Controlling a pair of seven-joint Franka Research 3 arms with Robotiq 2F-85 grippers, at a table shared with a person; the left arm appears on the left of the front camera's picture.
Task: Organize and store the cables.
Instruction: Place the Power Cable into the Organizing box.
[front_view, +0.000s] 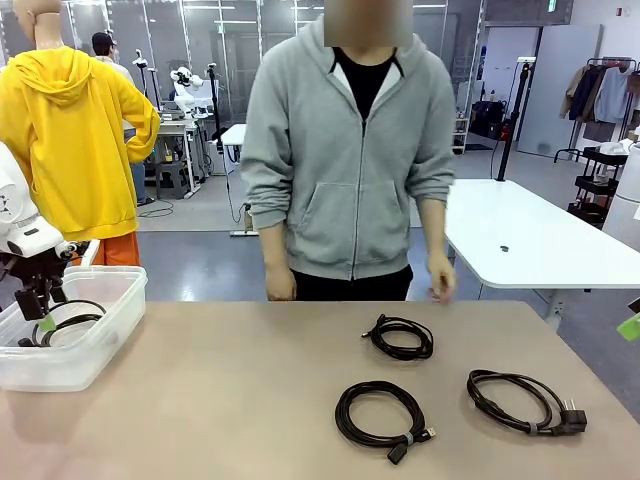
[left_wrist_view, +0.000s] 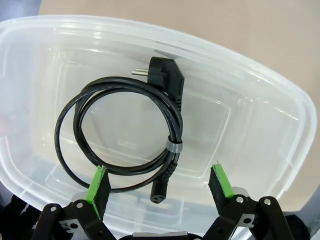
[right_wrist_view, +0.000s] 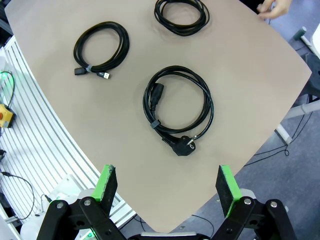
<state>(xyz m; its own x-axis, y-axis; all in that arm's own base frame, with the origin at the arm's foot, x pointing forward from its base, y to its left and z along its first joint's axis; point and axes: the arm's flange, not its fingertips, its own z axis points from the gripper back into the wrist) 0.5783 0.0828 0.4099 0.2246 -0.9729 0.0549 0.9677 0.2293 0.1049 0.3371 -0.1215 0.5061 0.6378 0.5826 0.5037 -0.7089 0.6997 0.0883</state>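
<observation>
Through the left wrist view, a cable (left_wrist_view: 172, 115) is shown binned (left_wrist_view: 250, 70) beyond the parted left claw (left_wrist_view: 160, 175). Three cables (right_wrist_view: 207, 107) lie beyond the parted right claw (right_wrist_view: 167, 180).

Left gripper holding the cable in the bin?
No, the left gripper is open, and the coiled cable lies on the clear bin's floor.

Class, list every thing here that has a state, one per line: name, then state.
bin: lidless
stored cable: coiled, banded, inside the bin
power cable: coiled, banded, on the table
near cable: coiled, banded, on the table
far cable: coiled, on the table
left gripper: open, empty, over the bin
right gripper: open, empty, above the table
</observation>
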